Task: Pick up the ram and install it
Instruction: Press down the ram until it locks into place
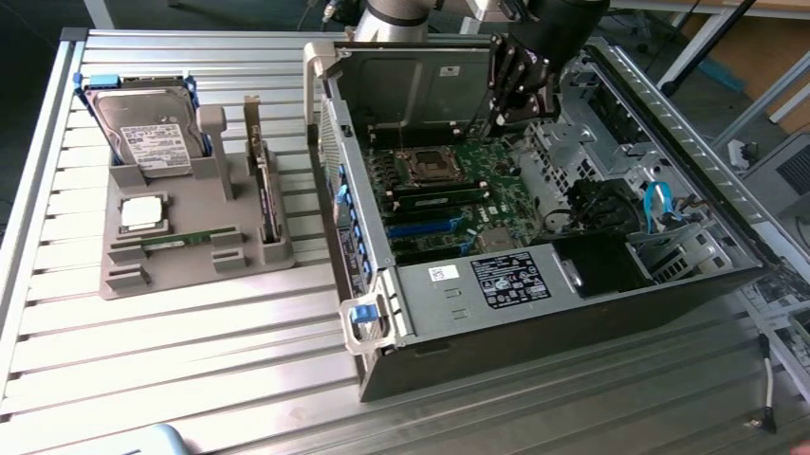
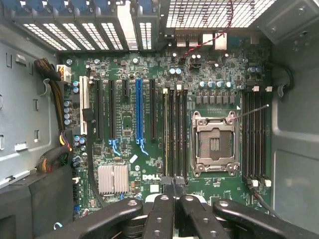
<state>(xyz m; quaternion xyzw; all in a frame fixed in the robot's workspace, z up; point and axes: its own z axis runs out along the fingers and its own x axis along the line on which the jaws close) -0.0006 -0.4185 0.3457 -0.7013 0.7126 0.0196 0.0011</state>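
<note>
Exterior view: your gripper (image 1: 517, 112) hangs closed, seemingly empty, inside the computer case (image 1: 379, 284), while the ram (image 1: 190, 238) lies in the grey holder (image 1: 190, 275) on the worktop (image 1: 190, 360); I judge the pickup not yet done.

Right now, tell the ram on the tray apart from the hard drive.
The ram is a thin, narrow green stick; the drive is a broad silver box with a white label. The ram lies low and flat; the drive leans propped up at the far end, in a blue frame. Both sit on the grey tray, outside the case.
</note>
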